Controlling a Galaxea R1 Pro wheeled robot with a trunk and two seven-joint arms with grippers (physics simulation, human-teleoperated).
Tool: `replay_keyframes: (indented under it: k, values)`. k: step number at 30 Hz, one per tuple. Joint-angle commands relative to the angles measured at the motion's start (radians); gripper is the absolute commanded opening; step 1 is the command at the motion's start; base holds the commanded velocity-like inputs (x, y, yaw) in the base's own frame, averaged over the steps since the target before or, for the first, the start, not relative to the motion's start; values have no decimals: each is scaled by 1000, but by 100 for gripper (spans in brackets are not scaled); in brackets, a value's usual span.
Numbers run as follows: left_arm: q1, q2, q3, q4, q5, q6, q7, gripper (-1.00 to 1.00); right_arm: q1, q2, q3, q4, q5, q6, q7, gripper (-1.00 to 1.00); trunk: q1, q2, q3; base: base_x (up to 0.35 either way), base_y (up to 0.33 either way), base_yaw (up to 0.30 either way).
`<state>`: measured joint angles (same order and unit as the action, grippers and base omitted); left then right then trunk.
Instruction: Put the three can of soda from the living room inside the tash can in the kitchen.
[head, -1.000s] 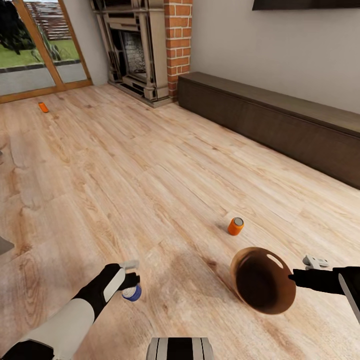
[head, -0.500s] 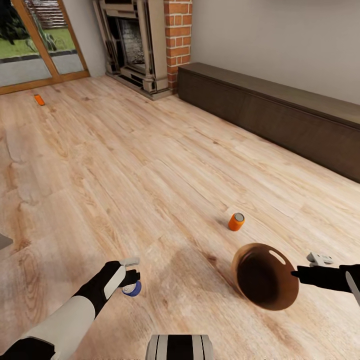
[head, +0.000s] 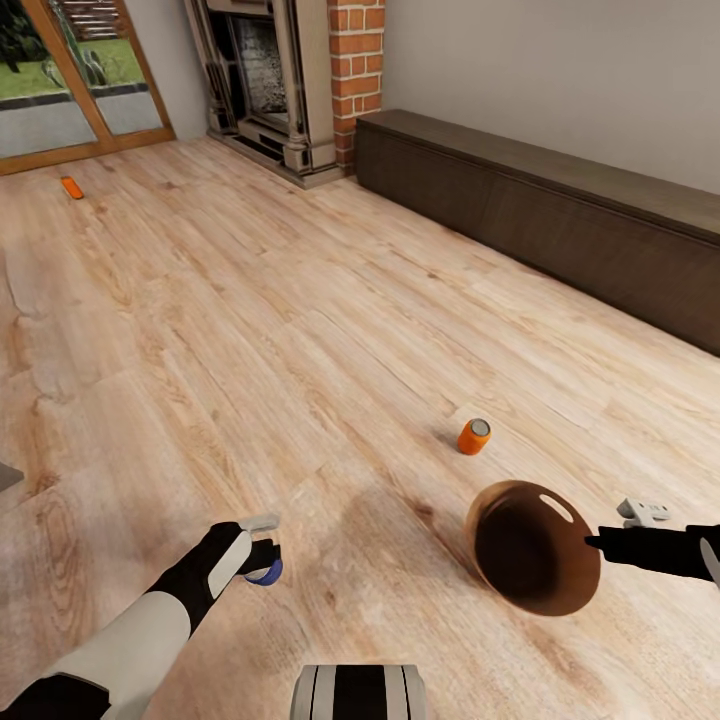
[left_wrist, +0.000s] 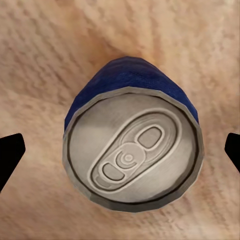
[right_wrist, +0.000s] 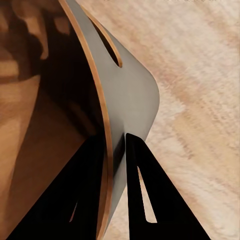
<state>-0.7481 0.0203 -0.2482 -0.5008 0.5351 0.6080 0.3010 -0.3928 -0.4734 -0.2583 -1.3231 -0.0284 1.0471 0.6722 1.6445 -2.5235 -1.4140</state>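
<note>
A blue soda can (head: 265, 572) with a grey top (left_wrist: 132, 150) stands on the wood floor. My left gripper (head: 264, 546) hangs over it, open, its black fingertips (left_wrist: 10, 155) well apart from the can's sides. An orange soda can (head: 474, 436) stands on the floor ahead of the right arm. Another orange can (head: 71, 187) lies far off by the glass doors. The trash can (head: 530, 548) is tipped with its brown inside facing me. My right gripper (head: 592, 541) is shut on the rim of the trash can (right_wrist: 127, 100) below the oval slot.
A long dark low cabinet (head: 560, 210) runs along the right wall. The brick fireplace (head: 290, 90) and wood-framed glass doors (head: 70, 80) stand at the back. Open plank floor (head: 250, 330) lies between the cans. My base (head: 358, 692) shows at the bottom edge.
The whole picture has shifted as the camera moved, so the floor and both orange cans sit a little higher. Both arms keep their poses, and the right gripper's hold is unchanged.
</note>
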Motion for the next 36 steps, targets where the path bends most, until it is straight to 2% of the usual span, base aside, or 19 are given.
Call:
replay_keyframes:
  k: [1,5,25,26,36]
  values:
    - [-1,0,-1,1,0,-1,-1,100,0,66,1,53,28,0,-56,-100,1,0,-4,0,0,0]
    - [-1,0,0,1,0,-1,-2,100,1,67,1,53,27,0,-56,-100,3,-1,-19,0,0,0]
    - [1,6,-1,5,-4,-24,-10,100,7,66,1,36,28,0,-56,-100,3,-1,-19,0,0,0]
    - [1,7,-1,6,-3,-28,-10,-100,8,66,1,34,28,0,-56,-100,3,-1,-19,0,0,0]
    - [1,5,-2,12,0,-42,-16,-100,12,65,1,32,27,0,-56,-100,3,-1,-19,0,0,0]
